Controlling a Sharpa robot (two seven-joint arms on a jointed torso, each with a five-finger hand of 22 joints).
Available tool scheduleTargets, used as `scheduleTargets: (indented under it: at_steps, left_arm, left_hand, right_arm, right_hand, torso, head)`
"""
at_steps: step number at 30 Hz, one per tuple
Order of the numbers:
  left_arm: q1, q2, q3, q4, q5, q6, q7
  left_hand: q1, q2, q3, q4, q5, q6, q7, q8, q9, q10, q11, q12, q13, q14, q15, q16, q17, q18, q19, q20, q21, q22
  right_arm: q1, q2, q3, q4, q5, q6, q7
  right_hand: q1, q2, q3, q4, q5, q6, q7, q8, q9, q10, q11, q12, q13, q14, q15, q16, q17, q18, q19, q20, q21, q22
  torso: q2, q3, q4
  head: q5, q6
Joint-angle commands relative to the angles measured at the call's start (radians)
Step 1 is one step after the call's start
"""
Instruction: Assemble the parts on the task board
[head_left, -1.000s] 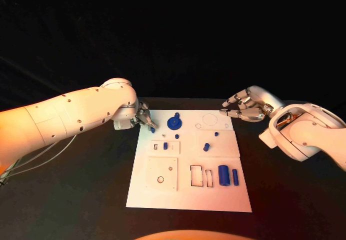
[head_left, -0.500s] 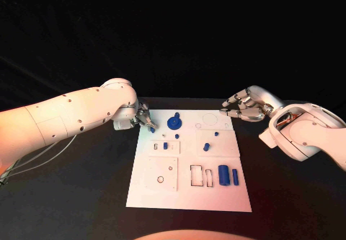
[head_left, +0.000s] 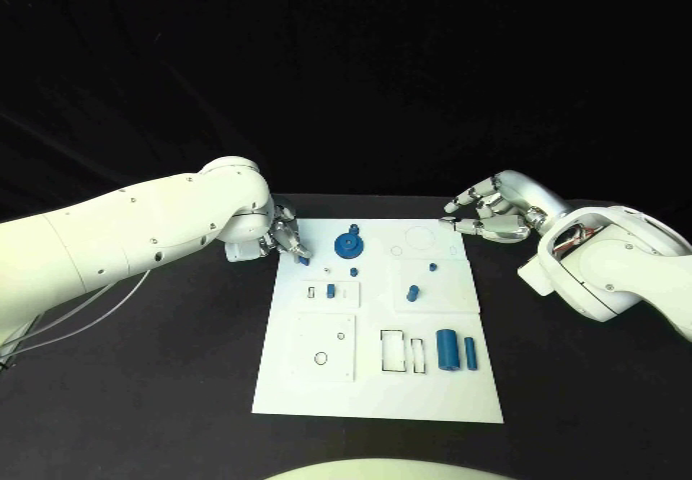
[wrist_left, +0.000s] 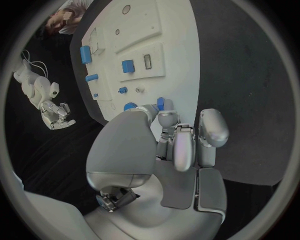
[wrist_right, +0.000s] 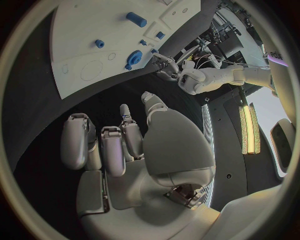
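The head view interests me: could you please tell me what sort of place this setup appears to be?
Probably a robotics lab test bench: a black table against a dark backdrop, a flat white task board with outlined slots and small blue parts such as a blue cylinder, and another white robot arm beside equipment in the right wrist view.

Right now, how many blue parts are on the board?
9: a peg at the left hand's fingertips, a disc and a small part touching it at the far edge, four small ones mid-board, two cylinders near right. Others may hide under the hand.

a black table (head_left: 159, 400) against a pitch-dark backdrop, plus a lit yellowish strip (wrist_right: 245, 131) off to the side.
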Motion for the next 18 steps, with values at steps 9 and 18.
scheduleTargets:
  at_steps: [9, 18]
  left_arm:
    - [0.000, -0.072, 0.003, 0.094, 0.135, -0.074, 0.009]
    - [-0.018, -0.154, 0.003, 0.232, 0.070, -0.161, 0.062]
  left_hand:
    - [-0.039, -0.019, 0.207, -0.180, -0.003, -0.009, -0.004, 0.022, 0.016, 0.013, 0.000, 0.011, 0.004, 0.070, 0.004, 0.006, 0.127, 0.006, 0.005, 0.003, 0.007, 0.005]
    - [-0.054, -0.038, 0.261, -0.210, -0.003, -0.009, -0.006, 0.040, 0.019, 0.022, -0.003, 0.019, 0.009, 0.070, 0.002, 0.007, 0.128, 0.004, 0.011, 0.001, 0.014, 0.016]
  right_arm:
    - [0.000, -0.003, 0.000, 0.001, -0.003, 0.005, 0.006]
    - [0.000, -0.004, 0.000, -0.001, -0.003, 0.004, 0.006]
  right_hand:
    - [0.002, 0.008, 0.002, 0.006, 0.005, 0.002, -0.002, 0.005, 0.001, -0.003, -0.002, -0.003, 0.062, 0.074, -0.007, -0.003, 0.132, 0.018, -0.004, 0.000, -0.005, 0.038]
    - [0.002, 0.008, 0.002, 0.006, 0.005, 0.002, -0.002, 0.005, 0.001, -0.003, -0.002, -0.003, 0.062, 0.074, -0.007, -0.003, 0.132, 0.018, -0.004, 0.000, -0.005, 0.038]
  torso:
    - [-0.001, 0.0012, 0.0015]
    - [-0.001, -0.0005, 0.0023]
  head:
    - [0.004, -0.002]
    - [0.010, -0.005]
